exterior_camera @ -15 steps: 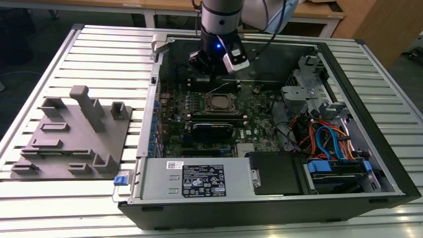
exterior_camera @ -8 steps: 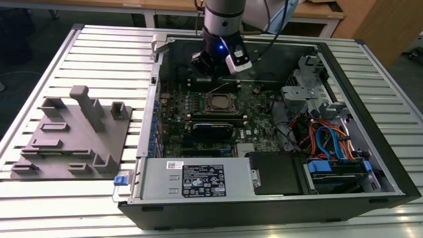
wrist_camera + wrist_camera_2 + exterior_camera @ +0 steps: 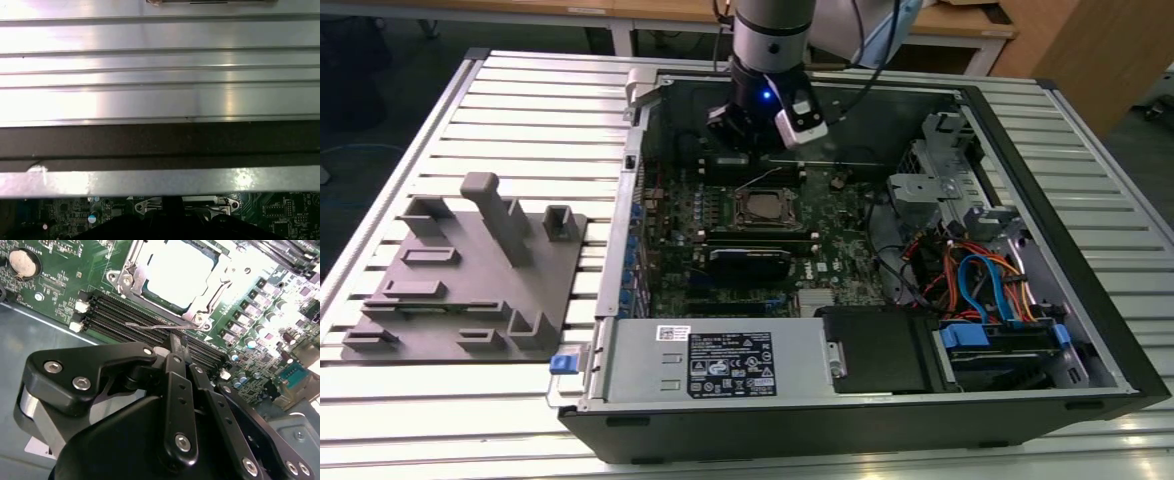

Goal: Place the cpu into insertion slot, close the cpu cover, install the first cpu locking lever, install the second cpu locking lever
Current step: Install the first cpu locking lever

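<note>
In the second wrist view the gripper [image 3: 176, 347] has its fingers pressed together, empty, just short of a thin lever [image 3: 162, 326]. Beyond, toward twelve o'clock, the cpu [image 3: 181, 271] sits in its slot, the cpu cover [image 3: 205, 300] closed around it.

In the exterior view the computer case [image 3: 1067, 300] walls stand well apart from the arm.

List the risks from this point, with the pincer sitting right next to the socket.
1. The thin silvery wire locking lever sticks out loose beside the black pincer; the tips might slip off it or bend it.
2. The long black memory slots lie right under the lever, so a slip could scrape them.
3. The silvery metal cpu cover may lift if the lever springs back.
</note>
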`<state>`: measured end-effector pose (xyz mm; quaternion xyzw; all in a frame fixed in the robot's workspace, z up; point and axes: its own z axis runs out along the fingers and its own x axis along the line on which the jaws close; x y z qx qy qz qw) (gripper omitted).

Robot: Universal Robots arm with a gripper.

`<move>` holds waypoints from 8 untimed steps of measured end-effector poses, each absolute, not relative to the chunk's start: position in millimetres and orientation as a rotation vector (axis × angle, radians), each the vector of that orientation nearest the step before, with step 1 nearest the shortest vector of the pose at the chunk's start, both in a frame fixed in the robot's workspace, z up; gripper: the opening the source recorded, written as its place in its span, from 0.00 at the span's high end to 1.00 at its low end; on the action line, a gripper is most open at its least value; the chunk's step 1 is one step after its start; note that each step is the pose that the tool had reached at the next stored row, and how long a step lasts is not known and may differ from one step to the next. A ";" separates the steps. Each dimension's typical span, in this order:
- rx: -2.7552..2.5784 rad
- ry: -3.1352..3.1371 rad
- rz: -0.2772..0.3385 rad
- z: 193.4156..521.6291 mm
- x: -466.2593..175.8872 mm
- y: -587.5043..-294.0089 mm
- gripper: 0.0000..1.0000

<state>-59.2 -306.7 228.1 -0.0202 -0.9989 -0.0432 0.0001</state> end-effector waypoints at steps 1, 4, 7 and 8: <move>-0.060 -3.138 -0.136 227.8 -59.1 -306.1 0.90; -0.059 -3.138 -0.133 227.3 -57.5 -305.8 0.90; -0.059 -3.138 -0.128 227.2 -54.3 -305.8 0.90; -0.060 -3.138 -0.124 227.1 -53.5 -305.8 0.90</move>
